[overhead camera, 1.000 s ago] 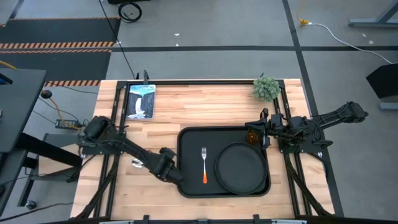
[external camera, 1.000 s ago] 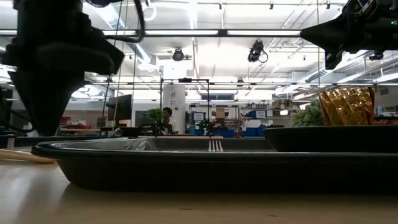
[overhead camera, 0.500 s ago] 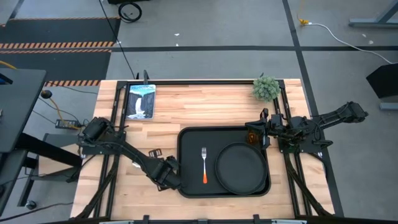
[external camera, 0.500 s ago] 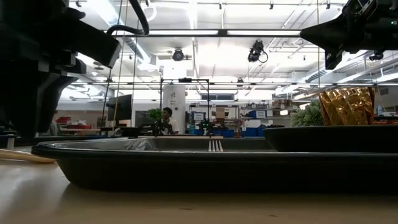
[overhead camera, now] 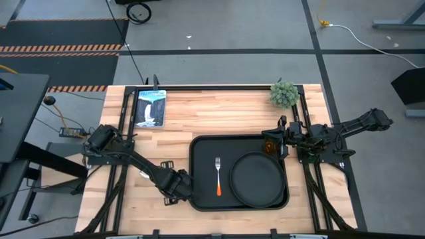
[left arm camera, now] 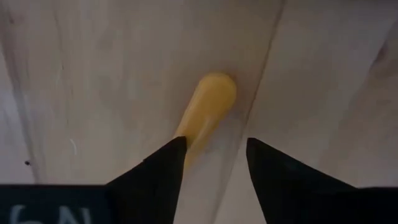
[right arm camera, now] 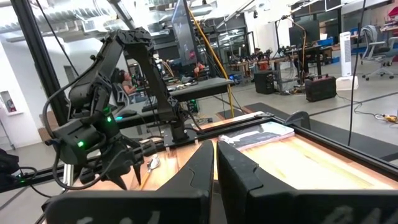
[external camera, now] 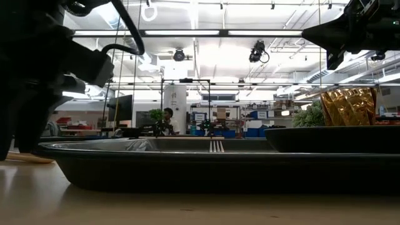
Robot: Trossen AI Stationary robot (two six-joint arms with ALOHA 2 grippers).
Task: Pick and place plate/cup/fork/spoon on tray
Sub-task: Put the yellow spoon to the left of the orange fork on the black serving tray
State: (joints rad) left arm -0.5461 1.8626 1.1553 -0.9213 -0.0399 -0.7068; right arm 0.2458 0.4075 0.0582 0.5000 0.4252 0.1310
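Observation:
The black tray (overhead camera: 201, 151) lies right of the table's middle. On it are the round black plate (overhead camera: 257, 178), the fork (overhead camera: 218, 175) left of the plate, and the amber cup (overhead camera: 268, 147) upright in the far right corner. The spoon lies on the wood left of the tray, with its silver bowl (overhead camera: 143, 175) pointing left. My left gripper (overhead camera: 176, 186) is open and points down over the spoon's yellow-orange handle (left arm camera: 209, 104). My right gripper (overhead camera: 281, 141) is shut and empty, held level above the cup. My left gripper has one finger (left arm camera: 163, 163) over the spoon handle's shaft, a little back from its rounded end (left arm camera: 214, 90), which lies flat on the wood. The other finger stands beside it. I cannot tell whether either finger touches the handle.
A small potted plant (overhead camera: 284, 94) stands at the far right corner of the table. A picture card (overhead camera: 150, 107) lies at the far left. The tray's left rim (overhead camera: 192, 179) is just right of my left gripper. Bare wood lies between the card and the tray.
My left gripper has gone down toward the table and slightly toward its near edge, tipping its fingers down over the spoon's handle. The spoon, the tray's contents and my right arm have kept still.

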